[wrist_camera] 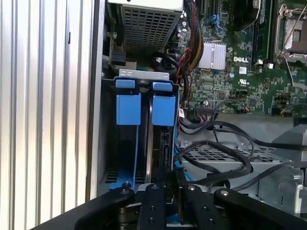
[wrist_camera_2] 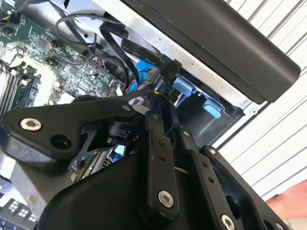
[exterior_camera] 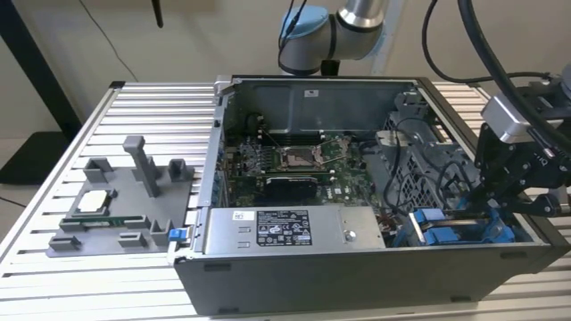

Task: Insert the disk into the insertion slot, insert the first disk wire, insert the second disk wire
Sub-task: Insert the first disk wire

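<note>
Hovering over the drive bay of an open computer case (exterior_camera: 357, 274), the pincer (exterior_camera: 489, 204) (wrist_camera: 169, 182) is pictured just beside the disk (wrist_camera: 163, 110).

The disk, clipped in its bright blue carrier, is lodged in the insertion slot (wrist_camera: 144, 73), its blue front level with that of the other blue-fronted carrier (wrist_camera: 128, 108) just beside it. In the first wrist view the pincer is lined up with the end of the disk opposite that blue front; it is closed, but whether it is gripping anything cannot be told. Black cables (wrist_camera: 225, 153) are looped over the perforated grey cage next to the slot, with the green motherboard (wrist_camera: 230, 72) beyond. The case is set on a slatted metal worktop (exterior_camera: 134, 107), and a grey fixture tray (exterior_camera: 116, 214) is laid on the exterior view's left.
</note>
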Available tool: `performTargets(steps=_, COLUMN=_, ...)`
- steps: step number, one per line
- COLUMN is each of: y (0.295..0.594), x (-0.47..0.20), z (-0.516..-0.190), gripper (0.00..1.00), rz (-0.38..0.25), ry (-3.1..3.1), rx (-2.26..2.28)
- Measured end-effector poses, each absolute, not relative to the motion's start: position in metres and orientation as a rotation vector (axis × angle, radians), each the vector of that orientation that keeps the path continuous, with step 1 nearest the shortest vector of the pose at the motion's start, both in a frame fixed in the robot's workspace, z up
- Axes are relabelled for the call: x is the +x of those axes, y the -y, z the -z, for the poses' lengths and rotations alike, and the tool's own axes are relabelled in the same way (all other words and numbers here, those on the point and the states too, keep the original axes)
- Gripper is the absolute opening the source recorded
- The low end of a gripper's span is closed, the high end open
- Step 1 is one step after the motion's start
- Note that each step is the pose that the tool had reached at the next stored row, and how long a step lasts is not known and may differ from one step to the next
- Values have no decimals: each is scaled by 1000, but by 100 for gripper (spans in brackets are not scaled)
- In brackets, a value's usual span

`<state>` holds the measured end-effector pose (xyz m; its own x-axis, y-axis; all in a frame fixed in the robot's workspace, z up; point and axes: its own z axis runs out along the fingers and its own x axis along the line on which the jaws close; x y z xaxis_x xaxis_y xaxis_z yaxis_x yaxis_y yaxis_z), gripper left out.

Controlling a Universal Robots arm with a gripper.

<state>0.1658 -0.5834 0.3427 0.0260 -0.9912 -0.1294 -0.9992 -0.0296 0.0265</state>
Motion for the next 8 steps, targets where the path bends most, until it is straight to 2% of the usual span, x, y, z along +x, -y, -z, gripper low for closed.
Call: performTargets(steps=8, y=583, x=165, z=-340, gripper=0, rz=-176, ry=-2140, rx=-2198)
